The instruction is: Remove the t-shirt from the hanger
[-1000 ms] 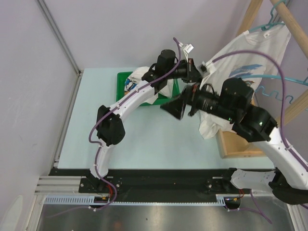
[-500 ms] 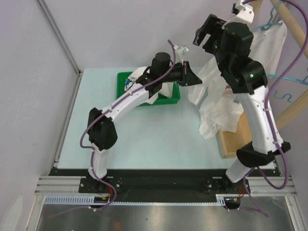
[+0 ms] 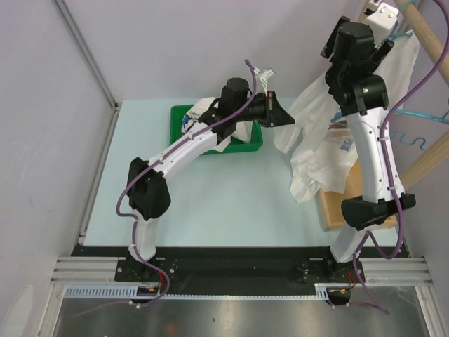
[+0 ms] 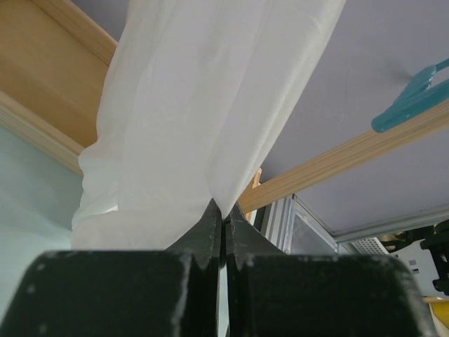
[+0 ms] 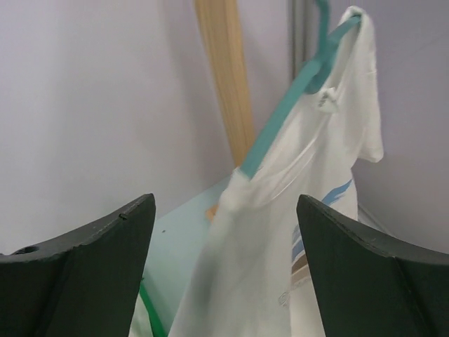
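Observation:
The white t-shirt point(image 3: 316, 144) hangs from a teal hanger point(image 3: 401, 31) on the wooden rack at the back right, bunched and drooping to the table. My left gripper point(image 3: 283, 117) is shut on a fold of the shirt's left edge; in the left wrist view the cloth point(image 4: 196, 105) comes up out of the closed tips of the gripper point(image 4: 224, 216). My right gripper point(image 3: 358, 38) is raised high beside the hanger, open and empty. In the right wrist view the open gripper point(image 5: 224, 203) frames the hanger point(image 5: 295, 98) and the shirt point(image 5: 316, 232), apart from both.
The wooden rack pole point(image 3: 424, 31) and a slanted post point(image 5: 224, 77) stand at the back right, with more teal hangers point(image 3: 421, 116) on the rack. A wooden base point(image 3: 335, 210) lies under the shirt. A green bin point(image 3: 249, 144) holding white cloth sits behind the left arm.
My right arm has swung across from in front of the shirt to beside the hanger. The shirt has slumped into a bunch, with my left gripper still pinching it.

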Controlling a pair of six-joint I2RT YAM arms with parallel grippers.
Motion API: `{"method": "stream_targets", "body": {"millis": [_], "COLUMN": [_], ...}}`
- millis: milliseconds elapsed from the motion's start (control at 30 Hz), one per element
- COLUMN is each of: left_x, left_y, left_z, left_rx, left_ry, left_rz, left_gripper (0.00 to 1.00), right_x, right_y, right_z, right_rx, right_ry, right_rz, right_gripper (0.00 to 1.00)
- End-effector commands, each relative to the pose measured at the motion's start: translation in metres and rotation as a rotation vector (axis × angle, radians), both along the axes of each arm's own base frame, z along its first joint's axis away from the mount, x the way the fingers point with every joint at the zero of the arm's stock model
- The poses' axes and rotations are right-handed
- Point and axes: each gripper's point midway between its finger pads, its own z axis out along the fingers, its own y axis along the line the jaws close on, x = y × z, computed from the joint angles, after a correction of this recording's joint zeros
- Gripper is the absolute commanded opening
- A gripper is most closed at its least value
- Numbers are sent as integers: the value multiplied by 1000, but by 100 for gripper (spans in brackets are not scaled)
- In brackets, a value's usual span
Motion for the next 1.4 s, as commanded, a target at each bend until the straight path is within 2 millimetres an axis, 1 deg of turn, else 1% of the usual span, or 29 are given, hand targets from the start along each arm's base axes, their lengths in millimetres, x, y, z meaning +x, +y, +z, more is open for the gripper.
{"method": "stream_targets", "body": {"millis": [0,67,100,167,200,333,400,433,500,533,567,633,667,700,733,800,833,867,900,933,967,1133,1167,1200,1233,1267,1300,1333,1367], "left_x": [-20,-22,-22,-24,-24,-27,-29,-30,-32,-31,-31,-32,-32,-31,-31,-28,-29,-28,-29,-30,-29,-33,-34,-35,-35,-39,-40,-41,-45], "left_y": [6,4,4,3,2,-1,-2,-3,-3,-3,-3,-4,-4,-4,-4,-4,-3,-4,-4,-3,-2,2,3,4,6,10,13,15,22], "left_z": [29,33,33,37,38,41,44,45,49,51,51,52,54,53,56,58,65,68,71,79,82,106,108,109,108,114,115,107,115], "left_rx": [-31,-37,-38,-41,-42,-43,-46,-48,-53,-53,-52,-51,-54,-53,-55,-48,-49,-49,-54,-62,-65,-97,-99,-97,-89,-91,-86,-68,-67], "left_ry": [-33,-40,-41,-45,-46,-53,-55,-57,-64,-67,-67,-68,-70,-70,-72,-80,-85,-89,-95,-104,-109,-132,-133,-138,-136,-152,-156,-144,-168], "left_rz": [-15,-16,-16,-18,-18,-23,-27,-29,-31,-29,-29,-31,-31,-31,-31,-29,-28,-28,-32,-31,-26,-16,-14,-16,-7,-5,1,5,21], "left_gripper": [0,0,0,0,0,0,0,0,0,0,0,0,0,0,0,0,0,0,0,0,0,0,0,0,1,0,0,1,9], "right_x": [2,7,10,17,20,37,45,48,53,55,56,57,57,55,53,44,40,36,31,29,24,15,15,15,12,12,13,9,5], "right_y": [-36,-43,-43,-45,-50,-51,-48,-49,-46,-45,-45,-46,-45,-46,-41,-42,-41,-36,-35,-31,-29,-10,-7,2,8,13,23,29,35], "right_z": [21,19,22,18,19,5,1,-5,-3,-4,-1,2,5,11,14,33,39,52,61,67,79,103,104,104,108,108,104,103,103], "right_rx": [62,76,83,87,92,145,172,178,187,186,187,189,191,195,190,180,156,152,147,143,143,129,124,124,121,122,126,134,145], "right_ry": [-106,-117,-131,-132,-144,-144,-154,-147,-167,-167,-183,-197,-209,-226,-233,-286,-293,-329,-352,-363,-389,-447,-447,-445,-455,-453,-442,-435,-432], "right_rz": [-87,-96,-92,-97,-101,-76,-59,-57,-41,-38,-38,-37,-34,-31,-21,-36,-36,-16,-6,19,34,130,140,167,199,219,247,263,282], "right_gripper": [86,83,82,81,80,74,71,70,64,58,51,40,36,30,19,16,13,10,8,2,0,0,0,0,0,0,0,0,0]}}
